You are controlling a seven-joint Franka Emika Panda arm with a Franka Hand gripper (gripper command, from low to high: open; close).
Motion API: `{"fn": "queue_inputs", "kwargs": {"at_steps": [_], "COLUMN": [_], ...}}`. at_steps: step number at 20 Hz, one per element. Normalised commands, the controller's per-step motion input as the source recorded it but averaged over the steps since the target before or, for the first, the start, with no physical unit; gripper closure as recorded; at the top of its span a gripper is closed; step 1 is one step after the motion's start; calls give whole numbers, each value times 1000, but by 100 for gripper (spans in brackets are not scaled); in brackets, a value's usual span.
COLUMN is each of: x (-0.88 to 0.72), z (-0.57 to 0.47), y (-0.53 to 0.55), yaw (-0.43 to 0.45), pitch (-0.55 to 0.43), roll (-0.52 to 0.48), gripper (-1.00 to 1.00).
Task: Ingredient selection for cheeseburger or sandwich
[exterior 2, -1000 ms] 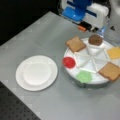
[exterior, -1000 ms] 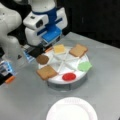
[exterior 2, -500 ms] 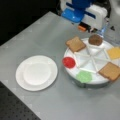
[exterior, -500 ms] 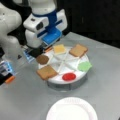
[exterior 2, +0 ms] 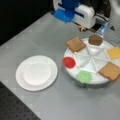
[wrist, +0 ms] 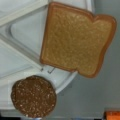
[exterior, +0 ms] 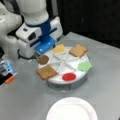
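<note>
Gripper: you have the gripper (exterior: pixel 40 53) hanging over the tray's rim at a front view's left, just above the brown patty; its fingertips are hidden behind the blue and white wrist body, so you cannot tell whether it is released or clenched; nothing shows in its grasp.

Nearest pieces: the wrist view looks straight down on the patty (wrist: pixel 33 96) and on one bread slice (wrist: pixel 77 40); the two lie in neighbouring sections, close but apart, and the slice overhangs the rim.

Tray: your white divided tray (exterior: pixel 75 67) carries every ingredient in its own section; in a front view the patty (exterior: pixel 43 59) and the near bread slice (exterior: pixel 46 72) sit at the left, the yellow cheese (exterior: pixel 60 49) and the second bread slice (exterior: pixel 78 50) toward the top, the green lettuce (exterior: pixel 84 66) at the right, the red disc (exterior: pixel 68 76) at the bottom.

Plate: the white paper plate (exterior 2: pixel 37 72) stands on the worktop (exterior 2: pixel 30 37) well apart from the tray, with nothing on it.

Progress: by the pictures you have no cheeseburger or sandwich begun; no piece is stacked or moved to the plate; all of the selecting and layering is left.

Side clutter: something blue and orange (exterior: pixel 7 73) sits at a front view's left edge; too unclear to name.

Writing: no brand, label or lettering can be read anywhere.
</note>
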Motion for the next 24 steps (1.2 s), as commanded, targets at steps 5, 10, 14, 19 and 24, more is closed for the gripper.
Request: {"fn": "queue_inputs", "kwargs": {"at_steps": [5, 10, 14, 19, 24], "x": [-200, -104, -19, -2, -40], "z": [51, -99, -158, -188, -180], "y": [-44, -281, -241, -103, -84], "yaw": [44, -84, -103, -77, -24], "pitch": [1, 7, 5, 10, -16], "roll": [347, 304, 269, 361, 464], "gripper": [-100, -100, -100, -100, -100]}}
